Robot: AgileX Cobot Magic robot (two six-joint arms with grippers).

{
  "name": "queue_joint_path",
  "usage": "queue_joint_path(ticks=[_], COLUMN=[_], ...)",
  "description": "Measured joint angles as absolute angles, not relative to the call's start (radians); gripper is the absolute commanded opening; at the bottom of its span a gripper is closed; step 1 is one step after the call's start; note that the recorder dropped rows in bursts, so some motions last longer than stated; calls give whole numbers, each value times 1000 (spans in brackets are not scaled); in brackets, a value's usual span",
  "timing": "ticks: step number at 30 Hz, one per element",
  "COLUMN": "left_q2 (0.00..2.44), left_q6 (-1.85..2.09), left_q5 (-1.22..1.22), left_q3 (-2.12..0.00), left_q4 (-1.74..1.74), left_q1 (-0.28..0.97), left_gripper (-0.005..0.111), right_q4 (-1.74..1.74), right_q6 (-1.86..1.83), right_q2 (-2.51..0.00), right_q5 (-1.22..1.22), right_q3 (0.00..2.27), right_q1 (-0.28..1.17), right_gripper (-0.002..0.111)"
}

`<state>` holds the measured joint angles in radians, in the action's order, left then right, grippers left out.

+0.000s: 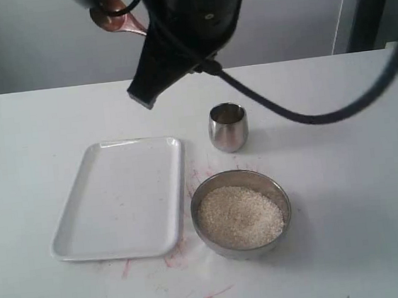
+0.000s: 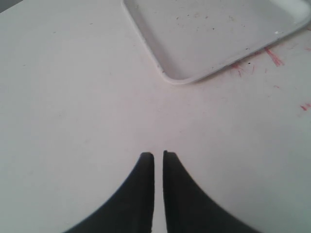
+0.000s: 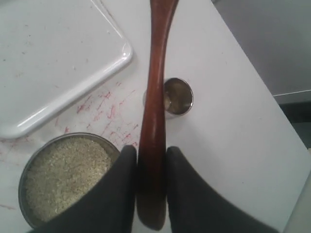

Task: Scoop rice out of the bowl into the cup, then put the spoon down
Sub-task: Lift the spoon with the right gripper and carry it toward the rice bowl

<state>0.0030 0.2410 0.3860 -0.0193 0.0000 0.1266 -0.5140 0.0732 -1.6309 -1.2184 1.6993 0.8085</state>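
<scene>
Here the white desk (image 1: pixel 358 175) carries the wide brushed-steel bowl (image 1: pixel 238 177) of pale rice (image 1: pixel 240 217) near the small steel cup (image 1: pixel 228 135). Aloft, the right hand (image 3: pixel 149 149) clamps the stiff, dark reddish-brown wooden spoon (image 3: pixel 154 87) by its handle end. The left hand (image 2: pixel 159 155) is nearly closed and empty.

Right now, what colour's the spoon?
The spoon is dark reddish-brown wood; shows best in the right wrist view.
</scene>
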Motion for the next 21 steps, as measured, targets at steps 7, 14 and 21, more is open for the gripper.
queue_joint_path(ticks=[7, 14, 21], left_q2=[3, 3, 3], left_q6=[241, 241, 241], left_q5=[386, 386, 386], left_q3=[-19, -19, -19], left_q4=[0, 0, 0], left_q1=[127, 127, 127], left_gripper=[14, 14, 14], right_q4=[-514, -518, -520], right_q6=[25, -28, -74], right_q2=[-1500, -1387, -1336], right_q5=[-1220, -1220, -1220], right_q3=[1559, 1380, 1213], right_q1=[808, 808, 808], right_gripper=[0, 0, 0])
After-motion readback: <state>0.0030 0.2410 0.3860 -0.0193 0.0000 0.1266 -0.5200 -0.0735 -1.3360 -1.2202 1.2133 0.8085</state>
